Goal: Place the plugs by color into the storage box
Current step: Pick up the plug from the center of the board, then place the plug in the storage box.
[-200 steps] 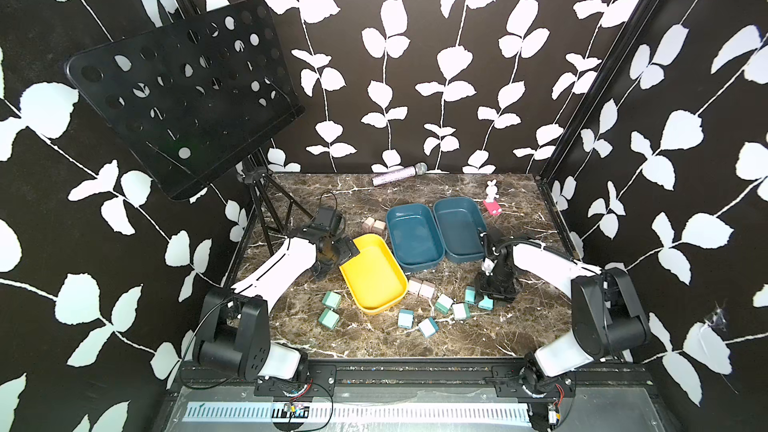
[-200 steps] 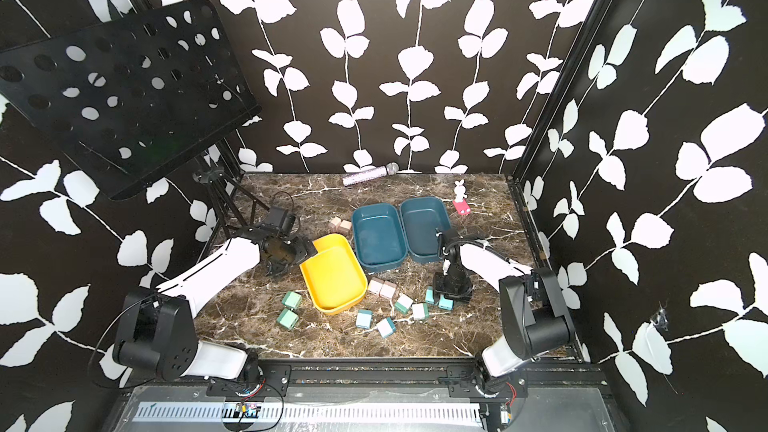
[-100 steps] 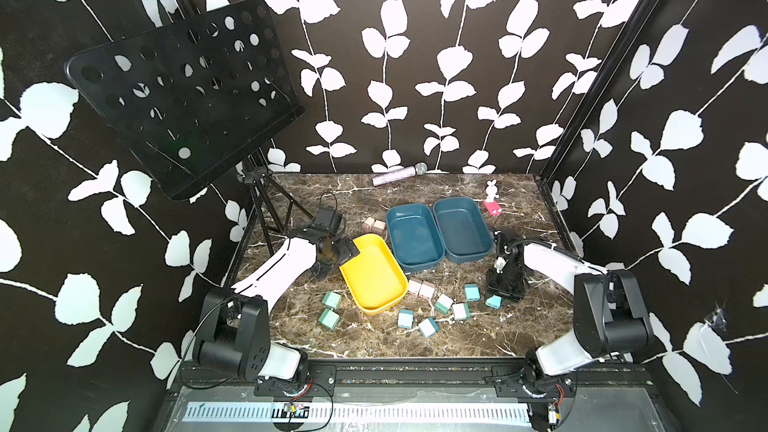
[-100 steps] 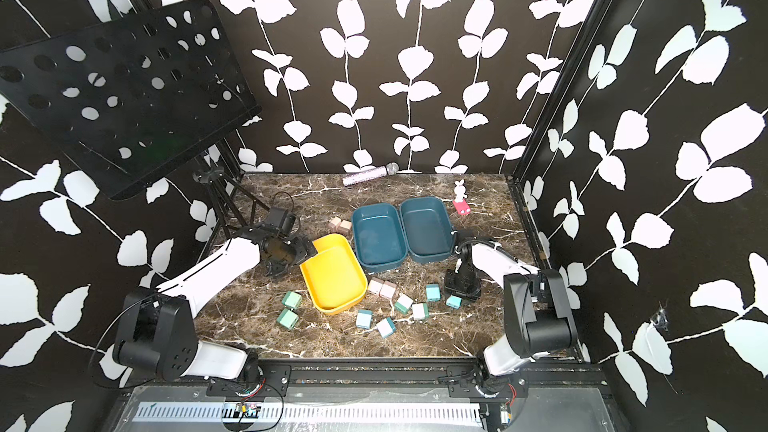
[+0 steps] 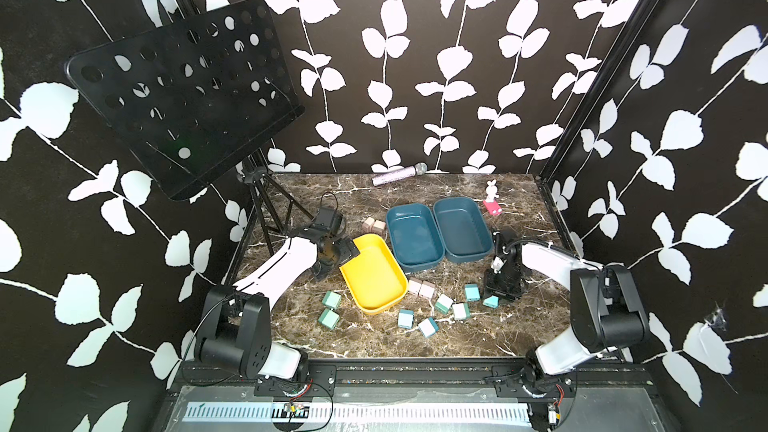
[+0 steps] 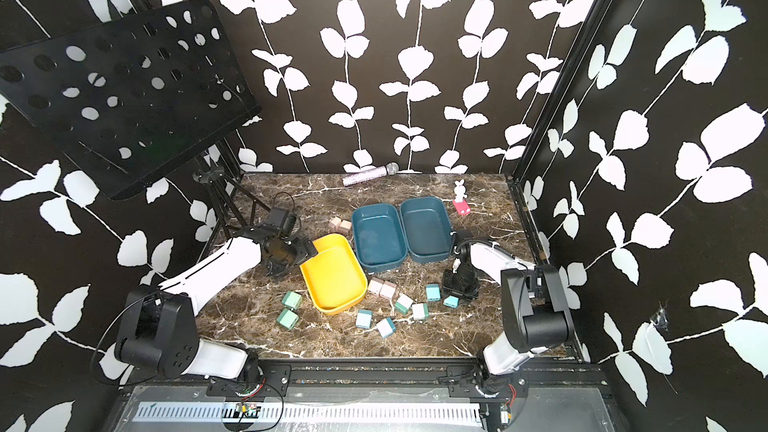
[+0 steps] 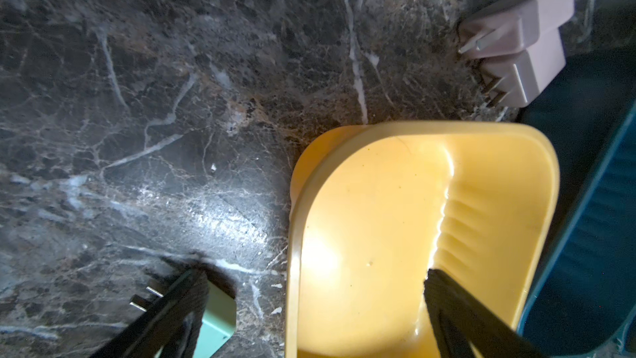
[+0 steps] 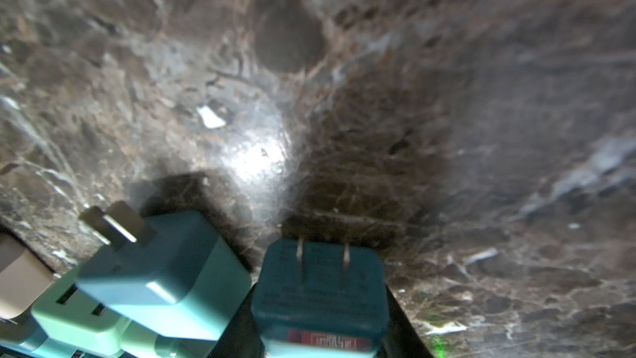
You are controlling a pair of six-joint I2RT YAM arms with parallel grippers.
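Nearest the front edge of the marble table (image 5: 374, 344) lies a pale blue plug (image 5: 405, 318). Scattered plugs (image 5: 460, 310) lie just behind it, and two green plugs (image 5: 328, 319) touch each other off to the left. In both top views their prongs are too small to make out.

A little farther back the right gripper (image 5: 498, 297) points down, jaws clamped on a blue plug (image 8: 320, 291) that is mostly hidden beneath it from above. The right wrist view shows its printed face, with both prongs reaching out ahead of the fingers. The body is near cubic with no clear long axis, and the frame cuts off its rear. Whether it touches the marble I cannot tell.

Two pink plugs (image 5: 420, 288) sit just beside the yellow tray (image 5: 374, 280). The left gripper (image 5: 349, 255) straddles the tray's left wall, jaws wide apart, one finger (image 7: 165, 315) half hiding a mint plug (image 7: 220, 318).

Behind, the open storage box (image 5: 411, 238) lies with its two halves side by side, long sides running front to back. A second pink pair (image 7: 519, 39) lies beside it, prongs pointing away from it. Farthest are a rabbit toy (image 5: 491, 197), a microphone (image 5: 399, 174) and a music stand (image 5: 183, 105).
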